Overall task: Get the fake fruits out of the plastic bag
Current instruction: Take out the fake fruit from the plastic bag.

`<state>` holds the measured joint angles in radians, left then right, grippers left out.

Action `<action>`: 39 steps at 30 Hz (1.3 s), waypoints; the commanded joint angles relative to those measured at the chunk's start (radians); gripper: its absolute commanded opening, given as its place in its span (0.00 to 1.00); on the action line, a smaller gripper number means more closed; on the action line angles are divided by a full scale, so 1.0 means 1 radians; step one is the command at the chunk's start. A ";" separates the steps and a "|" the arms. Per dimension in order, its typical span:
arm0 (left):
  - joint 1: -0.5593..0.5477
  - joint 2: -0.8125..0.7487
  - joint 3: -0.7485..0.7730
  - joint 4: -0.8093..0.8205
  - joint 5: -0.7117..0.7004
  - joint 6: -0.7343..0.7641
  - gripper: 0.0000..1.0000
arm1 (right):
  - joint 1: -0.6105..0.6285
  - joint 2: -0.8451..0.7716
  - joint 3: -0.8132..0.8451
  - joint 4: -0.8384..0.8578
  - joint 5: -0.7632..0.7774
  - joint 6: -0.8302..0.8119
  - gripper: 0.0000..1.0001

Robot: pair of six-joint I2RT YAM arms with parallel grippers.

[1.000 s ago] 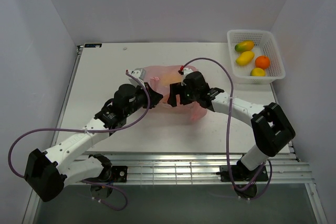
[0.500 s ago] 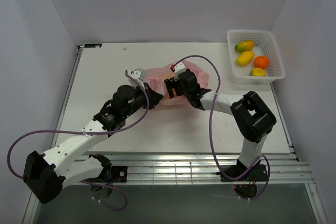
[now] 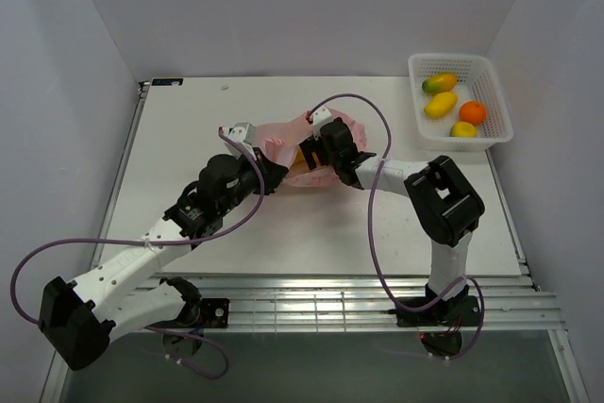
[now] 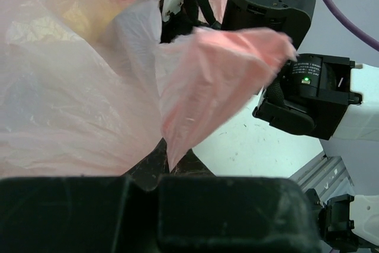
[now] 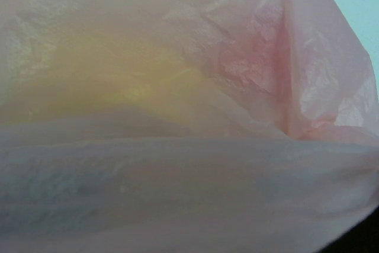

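The pink plastic bag [image 3: 283,143] lies crumpled at the table's middle. My left gripper [image 3: 271,175] is at its near left side; in the left wrist view it [image 4: 167,161] is shut on a pinched fold of the bag [image 4: 201,81]. My right gripper [image 3: 308,154] is pushed into the bag from the right, its fingers visible from above. The right wrist view is filled with bag film [image 5: 249,164], and a yellow fruit [image 5: 118,81] shows blurred through it. A yellow-orange fruit [image 3: 298,159] shows inside the bag from above.
A white lattice basket [image 3: 494,82] stands at the back right, holding a mango [image 3: 439,83], a yellow fruit [image 3: 440,104], an orange [image 3: 472,112] and a lemon [image 3: 463,129]. The right arm's purple cable [image 3: 373,186] loops over the table.
My right gripper has moved toward the table's back and farther into the bag, its arm folding in. The bag has bunched up smaller. My left gripper keeps its hold with little shift.
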<state>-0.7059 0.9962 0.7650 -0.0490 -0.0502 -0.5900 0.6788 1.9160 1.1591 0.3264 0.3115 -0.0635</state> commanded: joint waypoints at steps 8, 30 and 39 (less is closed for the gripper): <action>-0.007 -0.036 0.008 -0.022 -0.076 -0.013 0.00 | -0.018 -0.167 -0.249 0.171 -0.282 -0.229 0.90; -0.007 -0.088 0.002 0.031 0.039 0.050 0.00 | -0.024 0.135 0.171 -0.059 -0.123 -0.156 0.90; -0.009 -0.105 -0.006 0.012 0.001 0.058 0.00 | -0.036 0.198 0.234 -0.130 -0.193 -0.162 0.90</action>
<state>-0.7101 0.9340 0.7616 -0.0441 -0.0540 -0.5400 0.6621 2.0853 1.3632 0.2478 0.1310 -0.2241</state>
